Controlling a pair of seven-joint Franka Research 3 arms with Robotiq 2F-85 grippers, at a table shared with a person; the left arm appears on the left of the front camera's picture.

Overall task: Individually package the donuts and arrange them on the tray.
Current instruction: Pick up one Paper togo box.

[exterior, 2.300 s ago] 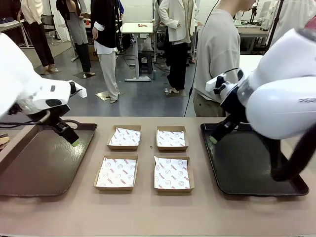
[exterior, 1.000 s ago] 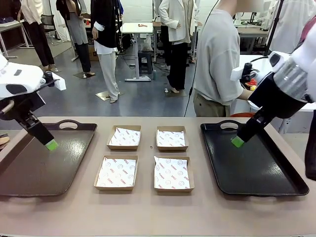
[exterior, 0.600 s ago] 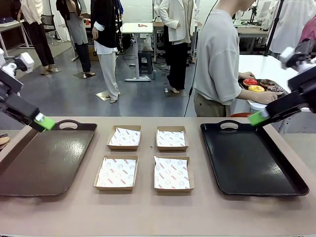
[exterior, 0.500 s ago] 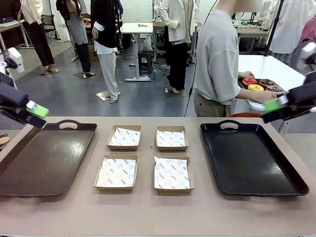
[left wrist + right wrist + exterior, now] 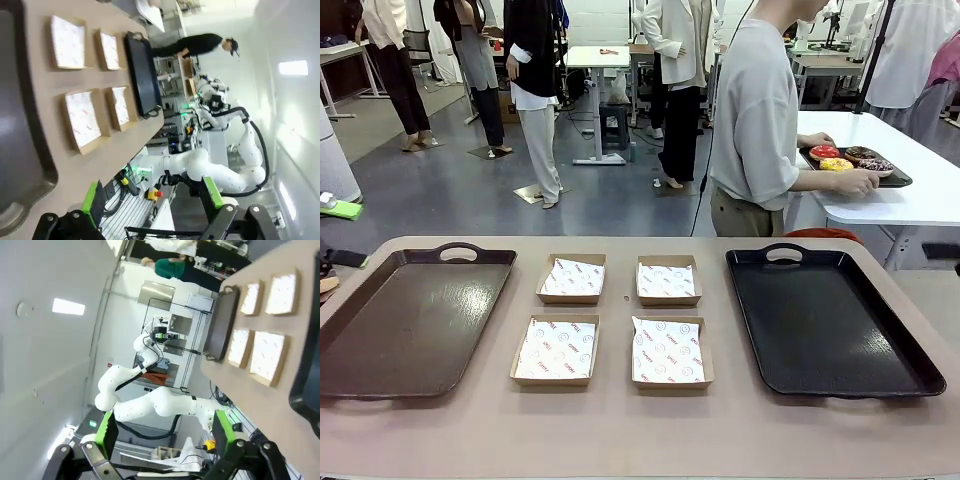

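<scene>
The donuts lie on a small dark tray point(image 5: 900, 181) on the white table behind my table. The red one point(image 5: 825, 152) and the yellow one point(image 5: 837, 164) are nearest, with two dark ones point(image 5: 868, 158) beside them. A person's hand point(image 5: 855, 183) rests on that tray's front edge. My left gripper point(image 5: 152, 195) is open, high off the table's left end, and holds nothing; one of its green fingertips point(image 5: 344, 210) shows at the picture's left edge. My right gripper point(image 5: 165, 427) is also open with nothing between its pads, off the right end.
Four paper-lined cardboard boxes sit mid-table in two rows: point(image 5: 572, 278), point(image 5: 668, 280), point(image 5: 556, 349), point(image 5: 668, 351). A brown tray point(image 5: 380, 350) lies at the left and a black tray point(image 5: 820, 340) at the right. The person point(image 5: 755, 120) stands at the far side.
Both arms have lifted off the trays and swung out to the sides. The person has turned to the white table and laid a hand on the donut tray.
</scene>
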